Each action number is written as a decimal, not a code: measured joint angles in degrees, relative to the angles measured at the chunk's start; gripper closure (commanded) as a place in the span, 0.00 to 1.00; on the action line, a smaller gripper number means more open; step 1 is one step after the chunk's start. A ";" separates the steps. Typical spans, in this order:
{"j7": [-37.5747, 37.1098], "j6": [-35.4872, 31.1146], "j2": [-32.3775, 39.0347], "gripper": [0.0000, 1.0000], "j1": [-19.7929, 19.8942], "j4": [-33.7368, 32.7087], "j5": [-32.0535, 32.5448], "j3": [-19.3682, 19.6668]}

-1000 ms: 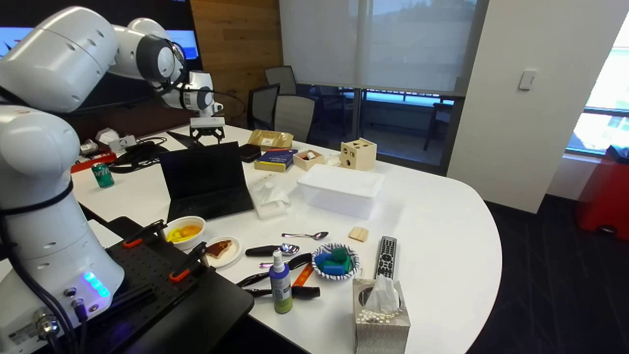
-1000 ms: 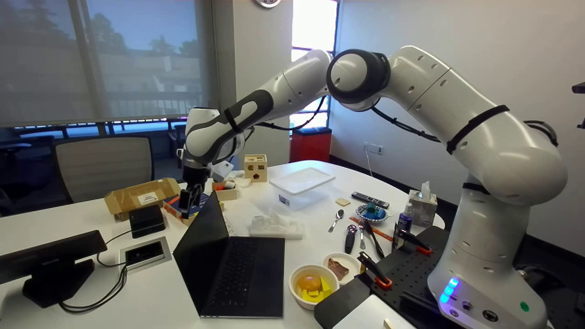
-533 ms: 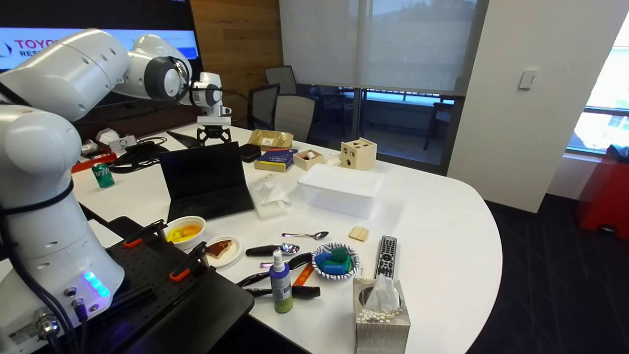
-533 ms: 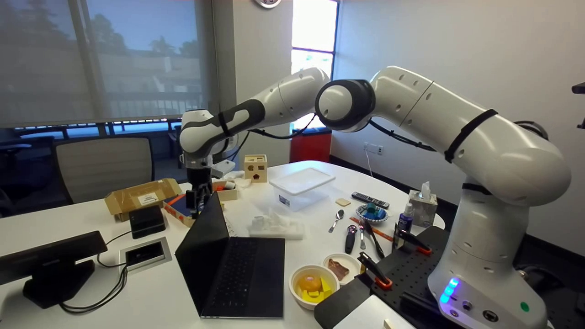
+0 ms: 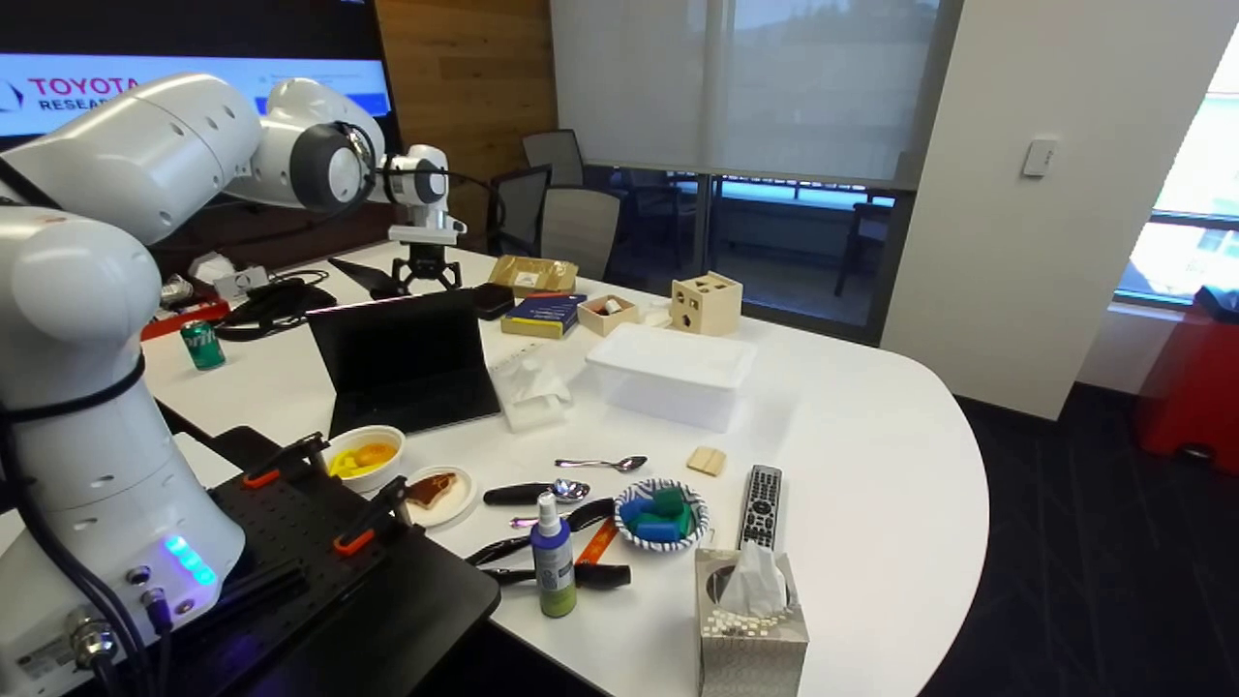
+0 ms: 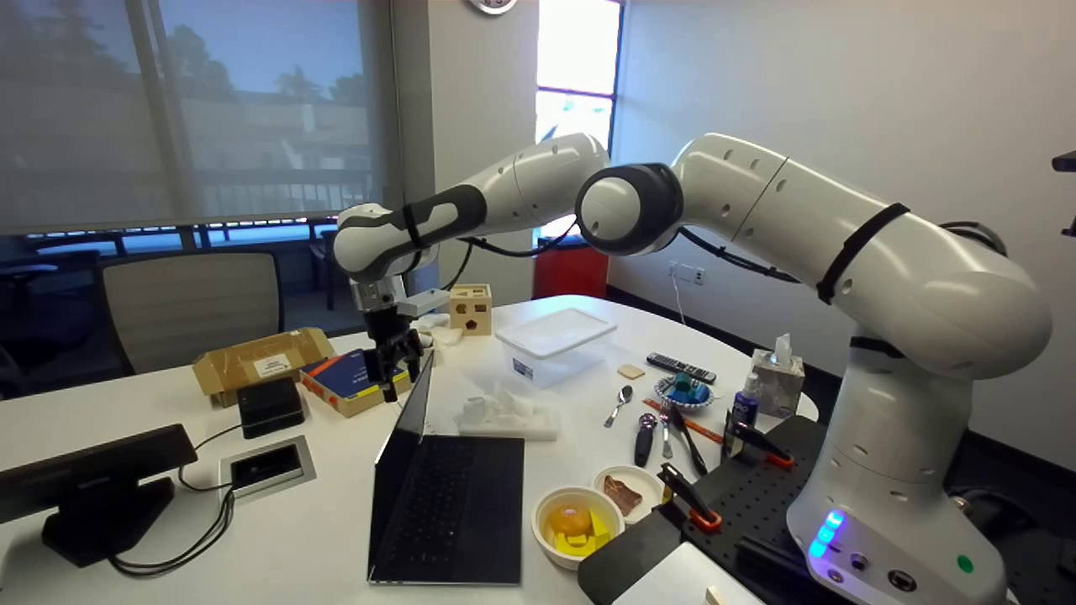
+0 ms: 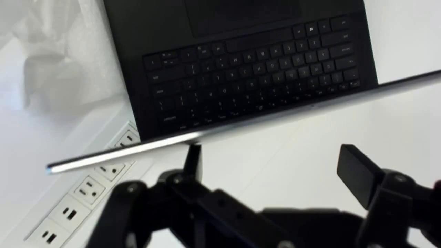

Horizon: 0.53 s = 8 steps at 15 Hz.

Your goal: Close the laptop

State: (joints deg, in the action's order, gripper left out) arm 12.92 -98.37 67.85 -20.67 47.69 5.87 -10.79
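The gripper (image 7: 270, 156) is held wide, with nothing grasped, behind the lid (image 6: 399, 483); contact at one finger is judged likely. The lid has just been tipped from leaning back to nearly upright, so closing seems begun. In an exterior view, the laptop (image 6: 462, 512) is seen on the bench (image 6: 277, 538), near, left of the bowl (image 6: 563, 560).

in an exterior view the arm (image 6: 622, 208) arches from its base (image 6: 891, 504) at 4 o'clock to the wrist (image 6: 370, 250) at 9ish, tipped toward 5; wrist view's got the gripper (image 7: 272, 162) spread wide, fingers (image 7: 360, 174) at 7 and 4
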 measured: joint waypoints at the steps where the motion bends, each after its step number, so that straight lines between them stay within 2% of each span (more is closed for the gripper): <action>1: -0.72 0.45 0.43 0.00 0.36 0.00 -0.47 0.02; 8: -10.21 1.76 4.55 0.00 3.01 0.57 -3.40 0.14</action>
State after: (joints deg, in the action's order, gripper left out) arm 2.71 -96.61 72.40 -17.66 48.26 2.48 -10.65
